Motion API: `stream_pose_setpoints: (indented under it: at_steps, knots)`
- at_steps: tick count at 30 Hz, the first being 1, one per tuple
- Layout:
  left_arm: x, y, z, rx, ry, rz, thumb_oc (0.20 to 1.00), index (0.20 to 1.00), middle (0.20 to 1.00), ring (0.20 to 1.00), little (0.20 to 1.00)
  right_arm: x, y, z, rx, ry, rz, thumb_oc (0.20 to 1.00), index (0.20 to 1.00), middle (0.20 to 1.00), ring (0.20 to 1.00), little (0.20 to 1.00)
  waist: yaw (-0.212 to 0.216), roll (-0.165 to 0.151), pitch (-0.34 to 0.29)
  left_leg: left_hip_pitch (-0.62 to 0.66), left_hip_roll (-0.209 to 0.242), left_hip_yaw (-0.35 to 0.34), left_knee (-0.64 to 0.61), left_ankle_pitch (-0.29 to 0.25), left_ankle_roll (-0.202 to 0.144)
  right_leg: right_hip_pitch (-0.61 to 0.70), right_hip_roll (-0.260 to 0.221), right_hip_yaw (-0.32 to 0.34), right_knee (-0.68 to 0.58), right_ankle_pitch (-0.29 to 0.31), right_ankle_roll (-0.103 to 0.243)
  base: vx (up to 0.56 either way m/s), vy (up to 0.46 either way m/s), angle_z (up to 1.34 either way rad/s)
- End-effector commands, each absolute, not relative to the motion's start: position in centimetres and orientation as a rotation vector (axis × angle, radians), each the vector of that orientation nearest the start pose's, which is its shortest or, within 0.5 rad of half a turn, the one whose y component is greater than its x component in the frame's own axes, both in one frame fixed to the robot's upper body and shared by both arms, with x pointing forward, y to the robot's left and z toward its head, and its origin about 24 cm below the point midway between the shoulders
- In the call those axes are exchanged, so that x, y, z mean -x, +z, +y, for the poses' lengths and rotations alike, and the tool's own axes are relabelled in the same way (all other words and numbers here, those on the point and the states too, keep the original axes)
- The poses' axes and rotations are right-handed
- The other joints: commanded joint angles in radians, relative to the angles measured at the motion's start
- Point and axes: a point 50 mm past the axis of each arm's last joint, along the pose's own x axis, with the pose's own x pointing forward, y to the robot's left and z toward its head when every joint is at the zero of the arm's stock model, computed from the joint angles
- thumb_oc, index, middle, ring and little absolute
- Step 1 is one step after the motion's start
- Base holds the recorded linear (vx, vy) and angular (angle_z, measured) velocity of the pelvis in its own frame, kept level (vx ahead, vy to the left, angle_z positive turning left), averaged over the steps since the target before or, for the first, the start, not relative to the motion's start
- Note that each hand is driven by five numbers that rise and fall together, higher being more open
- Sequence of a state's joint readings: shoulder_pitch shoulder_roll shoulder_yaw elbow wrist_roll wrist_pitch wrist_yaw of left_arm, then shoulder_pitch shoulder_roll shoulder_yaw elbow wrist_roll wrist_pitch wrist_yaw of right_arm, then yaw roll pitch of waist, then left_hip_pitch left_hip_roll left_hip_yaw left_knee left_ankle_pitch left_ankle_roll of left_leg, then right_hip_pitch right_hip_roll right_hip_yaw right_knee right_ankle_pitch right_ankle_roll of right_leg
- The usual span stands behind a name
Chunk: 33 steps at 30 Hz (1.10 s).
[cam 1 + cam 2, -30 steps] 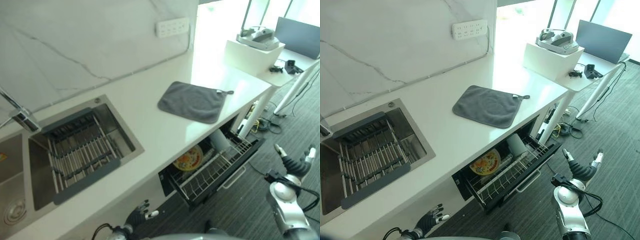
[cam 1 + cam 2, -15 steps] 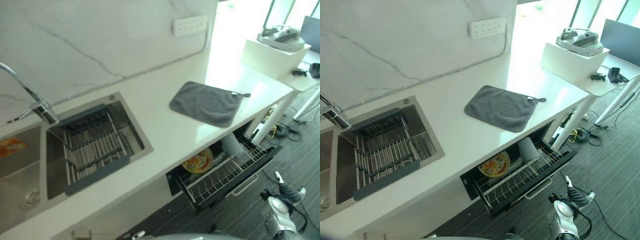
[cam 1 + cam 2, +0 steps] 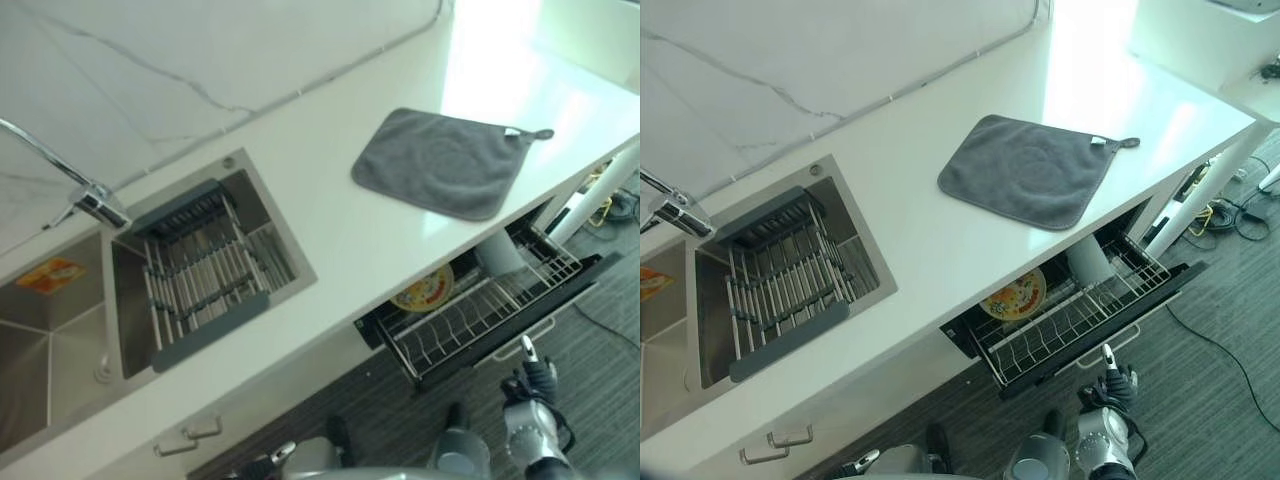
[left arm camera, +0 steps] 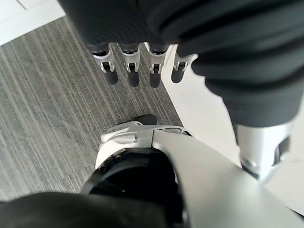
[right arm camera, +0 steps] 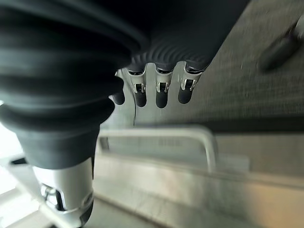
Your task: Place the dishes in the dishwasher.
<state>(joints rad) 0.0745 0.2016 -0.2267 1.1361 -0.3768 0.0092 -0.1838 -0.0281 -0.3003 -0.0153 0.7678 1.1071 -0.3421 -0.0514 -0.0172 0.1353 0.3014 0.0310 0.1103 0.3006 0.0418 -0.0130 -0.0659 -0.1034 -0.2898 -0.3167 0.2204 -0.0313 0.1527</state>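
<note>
1. While the dishwasher drawer (image 3: pixel 1080 325) stands pulled out below the front edge of the bench (image 3: pixel 930 240), the right hand (image 3: pixel 1116 378) hangs just in front of the drawer's handle (image 3: pixel 1118 340); judged risk: a careless rise or swing could knock the handle or the open front panel, since the right wrist view shows that handle close past the fingers (image 5: pixel 160 97).
2. Right hand: fingers loose and fairly straight, grasping nothing; left hand (image 4: pixel 137 66): fingers likewise released and empty, hanging above the grey floor (image 4: pixel 42 109).
3. Judged risk: the drawer juts into the standing space, so a step forward could strike it; if the task is to end with closing, a push off-centre might skew the rack (image 3: pixel 1060 335) and rattle its load.
4. Task's things: one plate (image 3: pixel 1012 295), round, yellow with a coloured pattern, stood tilted on edge in the rack's back part under the bench's front edge; one white cup or tumbler (image 3: pixel 1089 260), lying in the rack towards its right end; both partly hidden by the bench.
5. Bench top: a grey cloth (image 3: pixel 1035 168) lies flat near the front right; the sink (image 3: pixel 790 275) at the left holds a drying rack (image 3: pixel 780 285) with no dishes that I can make out.
6. Judgement: loading looks done or nearly so.
</note>
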Motion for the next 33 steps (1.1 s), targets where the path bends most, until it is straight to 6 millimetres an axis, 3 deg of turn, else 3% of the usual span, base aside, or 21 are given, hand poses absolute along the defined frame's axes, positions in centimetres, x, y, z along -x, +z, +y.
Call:
stream_pose_setpoints:
  at_steps: [1,4,8,12,17,25,30,33]
  knots:
    - [-8.4,-16.2,20.9,0.116,-0.048,1.171,1.0,1.0,1.0,1.0,1.0,-24.2,-3.6,-26.3,-0.746,-0.35,0.022,1.0,1.0,1.0,1.0,1.0,0.025,-0.025,0.03,-0.067,-0.002,-0.064,0.13,-0.086,0.034,0.055,-0.023,0.034,0.119,-0.165,-0.04,-0.01,0.064,0.23]
    - [-9.2,-16.0,20.7,0.06,-0.1,1.145,1.0,1.0,1.0,1.0,1.0,-25.0,-2.9,-26.5,-0.737,-0.282,-0.006,1.0,1.0,1.0,1.0,1.0,0.027,-0.018,0.046,-0.074,-0.007,-0.068,0.136,-0.085,0.034,0.046,-0.028,0.035,0.139,-0.173,-0.042,0.01,0.049,0.13]
    - [-11.7,-15.2,20.5,-0.036,-0.18,1.053,1.0,1.0,1.0,1.0,1.0,-27.2,-0.2,-27.0,-0.71,-0.165,-0.075,1.0,1.0,1.0,1.0,1.0,0.037,-0.01,0.087,-0.107,-0.015,-0.077,0.148,-0.08,0.035,0.005,-0.04,0.036,0.187,-0.185,-0.043,-0.04,0.046,0.13]
    - [-16.4,-13.3,20.4,-0.224,-0.295,0.905,1.0,1.0,1.0,1.0,1.0,-31.6,4.7,-25.6,-0.617,0.008,-0.137,1.0,1.0,1.0,1.0,1.0,0.071,-0.036,0.15,-0.168,-0.01,-0.11,0.204,-0.093,0.029,-0.056,-0.043,0.052,0.272,-0.211,-0.042,0.05,-0.027,0.26]
    - [-18.6,-12.2,20.5,-0.422,-0.371,0.842,1.0,1.0,1.0,1.0,1.0,-34.3,8.8,-25.6,-0.378,0.08,-0.151,1.0,1.0,1.0,1.0,1.0,0.097,-0.037,0.179,-0.205,-0.012,-0.126,0.208,-0.077,0.03,-0.092,-0.034,0.052,0.295,-0.209,-0.043,-0.02,-0.018,0.15]
    - [-20.7,-11.0,20.5,-0.633,-0.457,0.787,1.0,1.0,1.0,1.0,1.0,-37.4,14.6,-25.1,-0.084,0.152,-0.175,1.0,1.0,1.0,1.0,1.0,0.138,-0.026,0.218,-0.252,-0.017,-0.143,0.218,-0.059,0.032,-0.135,-0.039,0.039,0.334,-0.208,-0.045,-0.02,0.005,0.08]
    - [-21.2,-10.5,20.9,-0.702,-0.492,0.776,1.0,1.0,1.0,1.0,1.0,-38.9,18.7,-24.6,0.158,0.169,-0.21,1.0,1.0,1.0,1.0,1.0,0.172,-0.018,0.219,-0.285,-0.018,-0.15,0.232,-0.055,0.033,-0.157,-0.049,0.018,0.357,-0.21,-0.049,-0.01,-0.005,0.07]
    - [-21.4,-10.3,21.0,-0.716,-0.499,0.777,1.0,1.0,1.0,1.0,1.0,-39.4,20.4,-24.4,0.207,0.154,-0.235,1.0,1.0,1.0,1.0,1.0,0.183,-0.016,0.219,-0.294,-0.018,-0.153,0.236,-0.053,0.033,-0.162,-0.051,0.012,0.363,-0.213,-0.051,-0.01,-0.01,0.14]
